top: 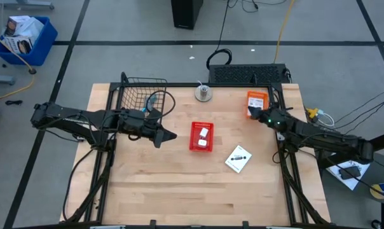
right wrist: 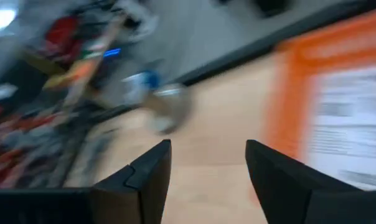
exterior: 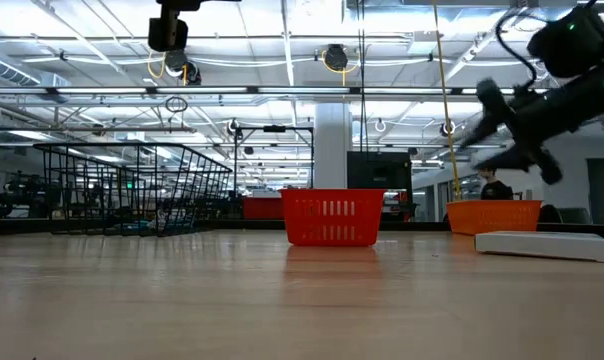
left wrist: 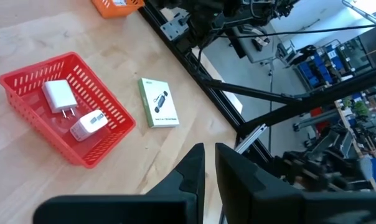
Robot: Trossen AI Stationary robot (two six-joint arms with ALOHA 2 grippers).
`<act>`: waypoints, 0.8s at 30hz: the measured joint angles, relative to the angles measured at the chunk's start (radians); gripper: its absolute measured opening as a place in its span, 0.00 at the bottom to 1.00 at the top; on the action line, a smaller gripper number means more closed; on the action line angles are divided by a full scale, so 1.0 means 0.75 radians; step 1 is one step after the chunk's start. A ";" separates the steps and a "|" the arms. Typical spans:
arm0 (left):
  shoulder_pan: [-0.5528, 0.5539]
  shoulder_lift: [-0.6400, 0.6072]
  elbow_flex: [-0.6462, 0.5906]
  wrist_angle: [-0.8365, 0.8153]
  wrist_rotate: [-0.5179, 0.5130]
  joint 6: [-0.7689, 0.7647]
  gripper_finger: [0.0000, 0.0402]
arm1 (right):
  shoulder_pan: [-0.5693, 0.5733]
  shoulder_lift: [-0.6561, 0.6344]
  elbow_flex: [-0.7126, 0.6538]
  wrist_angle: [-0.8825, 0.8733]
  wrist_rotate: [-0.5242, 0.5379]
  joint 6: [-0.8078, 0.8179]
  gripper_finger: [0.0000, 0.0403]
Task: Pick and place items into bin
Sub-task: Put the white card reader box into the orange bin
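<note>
A red bin stands at the table's middle, and two white blocks lie inside it. A flat white packet with black print lies flat on the wood, right of the bin and nearer the front. My left gripper hangs shut just left of the bin, above the table, with nothing held. My right gripper is open and empty at the far right, beside an orange bin.
A black wire basket stands at the far left corner. A small round metal object sits at the far edge. The orange bin holds a white printed label. Bare wood stretches across the table's near half.
</note>
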 joint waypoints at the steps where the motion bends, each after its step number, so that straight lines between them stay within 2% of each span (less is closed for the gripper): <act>1: 0.000 0.000 0.000 0.000 0.000 0.005 0.10 | 0.007 0.001 0.001 0.069 -0.059 -0.038 0.48; 5: -0.001 0.000 0.000 0.000 -0.025 0.039 0.10 | 0.055 0.002 0.003 0.266 -0.263 -0.117 0.42; 8: 0.010 0.000 0.000 0.000 -0.039 0.049 0.10 | 0.100 0.002 0.003 0.257 -0.392 -0.084 0.34; 11: 0.024 0.003 0.000 0.001 -0.038 0.057 0.10 | 0.175 0.010 0.003 0.197 -0.533 -0.016 0.22; 13: 0.037 0.027 0.001 0.023 -0.047 0.074 0.10 | 0.240 0.015 0.003 0.180 -0.591 0.011 0.10; 15: 0.050 0.055 0.001 0.044 -0.041 0.088 0.10 | 0.310 0.015 0.003 0.169 -0.623 0.030 0.03; 24: 0.052 0.391 0.001 0.526 0.116 -0.008 0.10 | 0.614 0.016 0.003 0.044 -0.624 0.252 0.00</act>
